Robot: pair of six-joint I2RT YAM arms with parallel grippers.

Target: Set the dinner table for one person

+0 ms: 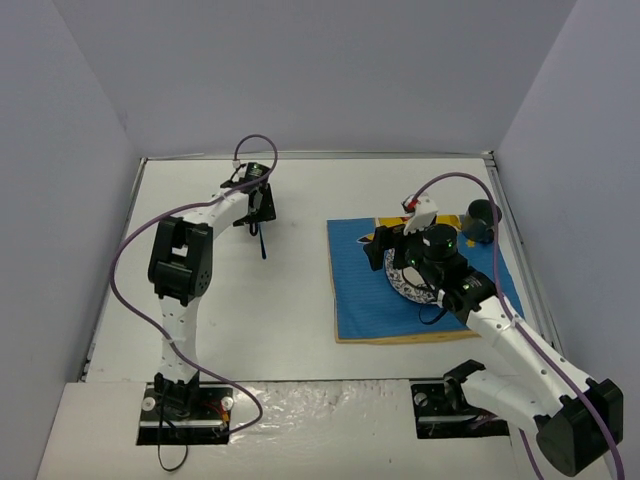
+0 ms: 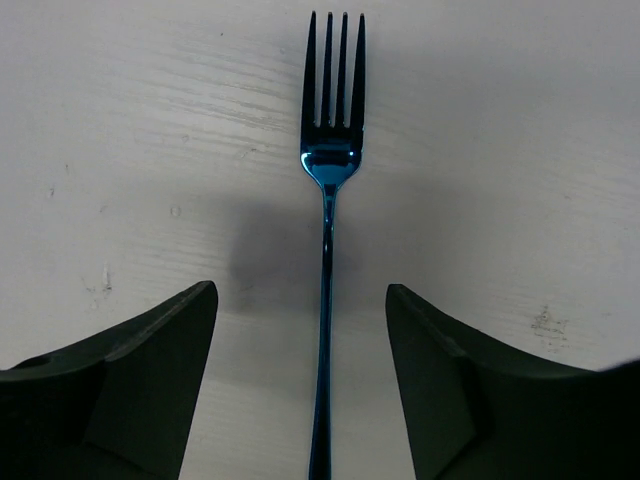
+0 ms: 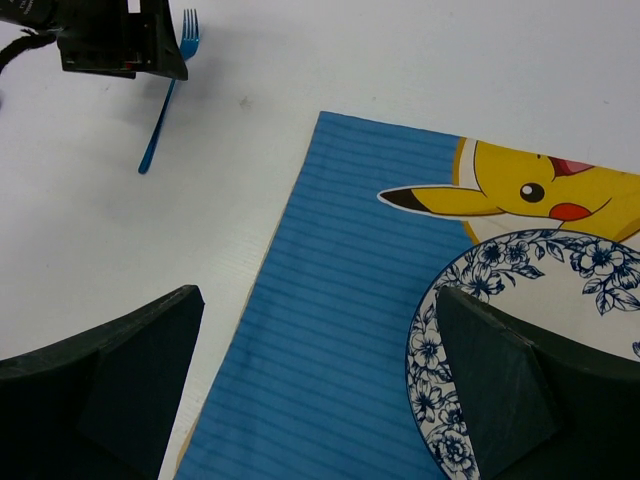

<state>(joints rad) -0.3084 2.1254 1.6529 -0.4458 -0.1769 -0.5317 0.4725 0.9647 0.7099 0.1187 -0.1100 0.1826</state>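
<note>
A shiny blue fork [image 2: 325, 250] lies flat on the white dinner table [image 1: 280, 320], tines pointing away from the left wrist camera. My left gripper [image 2: 300, 295] straddles the handle, a gap on each side, touching nothing. From above, the left gripper [image 1: 262, 215] stands over the fork [image 1: 259, 238] at the back left. My right gripper [image 3: 318, 300] hangs open over the blue cartoon mat [image 3: 350, 200], its right finger beside the blue-flowered plate [image 3: 500, 250]. Nothing is between its fingers.
The mat [image 1: 360, 290] covers part of the table's right half with the plate [image 1: 405, 285] on it. A dark cup [image 1: 482, 215] stands at the mat's far right corner. Grey walls close in the back and sides. The right arm's cable loops above the plate.
</note>
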